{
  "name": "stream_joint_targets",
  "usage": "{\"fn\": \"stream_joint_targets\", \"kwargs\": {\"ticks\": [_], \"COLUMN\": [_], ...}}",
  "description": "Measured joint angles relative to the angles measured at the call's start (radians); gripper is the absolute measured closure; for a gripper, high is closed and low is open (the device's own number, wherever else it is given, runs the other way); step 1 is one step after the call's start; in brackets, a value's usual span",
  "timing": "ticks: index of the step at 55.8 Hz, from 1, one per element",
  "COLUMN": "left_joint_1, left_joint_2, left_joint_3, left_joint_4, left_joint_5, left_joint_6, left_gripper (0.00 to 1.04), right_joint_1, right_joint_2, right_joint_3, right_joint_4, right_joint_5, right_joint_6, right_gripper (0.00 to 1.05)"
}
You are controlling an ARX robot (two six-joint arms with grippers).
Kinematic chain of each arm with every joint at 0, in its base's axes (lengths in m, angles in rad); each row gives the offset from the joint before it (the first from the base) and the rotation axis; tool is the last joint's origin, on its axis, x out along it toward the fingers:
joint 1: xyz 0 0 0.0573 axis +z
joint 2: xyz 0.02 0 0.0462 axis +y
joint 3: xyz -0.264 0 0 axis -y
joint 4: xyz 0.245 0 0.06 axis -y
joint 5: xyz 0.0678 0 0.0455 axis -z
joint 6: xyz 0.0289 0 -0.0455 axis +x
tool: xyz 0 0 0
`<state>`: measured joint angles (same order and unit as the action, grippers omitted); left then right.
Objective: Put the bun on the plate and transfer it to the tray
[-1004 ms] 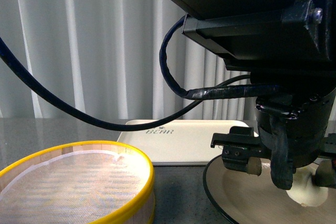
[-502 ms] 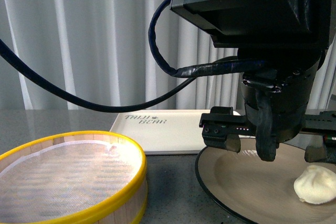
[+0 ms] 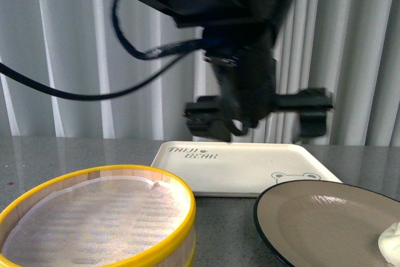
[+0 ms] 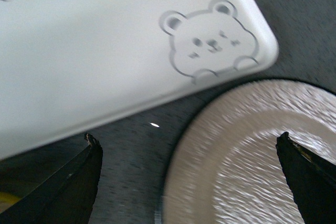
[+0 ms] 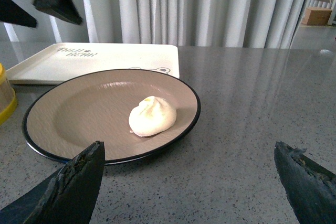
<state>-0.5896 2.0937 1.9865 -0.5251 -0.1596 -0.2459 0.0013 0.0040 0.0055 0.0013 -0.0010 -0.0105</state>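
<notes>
The bun (image 5: 152, 116) sits alone on the beige plate (image 5: 79, 114) with the black rim, toward its right side. In the front view only the bun's edge (image 3: 390, 242) shows on the plate (image 3: 325, 217). The cream tray (image 3: 250, 167) with the bear face lies just behind the plate. My left gripper (image 3: 259, 123) is open and empty, raised in the air above the tray's near edge. Its wrist view shows the tray (image 4: 105, 51) and the plate's rim (image 4: 236, 156) below the open gripper (image 4: 189, 182). My right gripper (image 5: 189, 182) is open and empty, low over the table in front of the plate.
A round wooden steamer (image 3: 94, 217) with a yellow rim stands at the front left, beside the plate; its edge shows in the right wrist view (image 5: 4, 98). A black cable hangs across the left. Grey curtains close the back. Bare grey tabletop (image 5: 262, 103) lies right of the plate.
My left gripper has let go of the bun on the plate, risen well clear and moved back and left toward the tray. The bun stays on the plate.
</notes>
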Motion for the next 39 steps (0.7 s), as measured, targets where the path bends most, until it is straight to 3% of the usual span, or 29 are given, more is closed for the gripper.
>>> {"fn": "stream_joint_targets", "kwargs": {"ticks": [8,15,18,28,30,35,39], "left_joint_1": [0.144,0.267,0.298,0.319,0.319,0.326,0.337], "left_joint_2": [-0.147,-0.28,-0.315,-0.329,-0.347,-0.439,-0.517], "left_joint_3": [-0.138,-0.307,-0.363,-0.402,-0.46,-0.716,-0.885], "left_joint_4": [0.072,0.119,0.121,0.132,0.247,0.697,0.922], "left_joint_5": [-0.009,-0.137,-0.178,-0.175,-0.147,-0.077,-0.053], "left_joint_6": [-0.002,0.019,0.035,0.066,0.097,0.178,0.204], "left_gripper": [0.07,0.07,0.07,0.07,0.11,0.27,0.38], "right_joint_1": [0.0,0.0,0.0,0.0,0.0,0.0,0.0], "right_joint_2": [0.0,0.0,0.0,0.0,0.0,0.0,0.0], "right_joint_3": [0.0,0.0,0.0,0.0,0.0,0.0,0.0], "right_joint_4": [0.0,0.0,0.0,0.0,0.0,0.0,0.0], "right_joint_5": [0.0,0.0,0.0,-0.001,0.0,0.003,0.002], "right_joint_6": [0.0,0.0,0.0,0.0,0.0,0.0,0.0], "right_gripper": [0.09,0.09,0.09,0.09,0.09,0.09,0.09]}}
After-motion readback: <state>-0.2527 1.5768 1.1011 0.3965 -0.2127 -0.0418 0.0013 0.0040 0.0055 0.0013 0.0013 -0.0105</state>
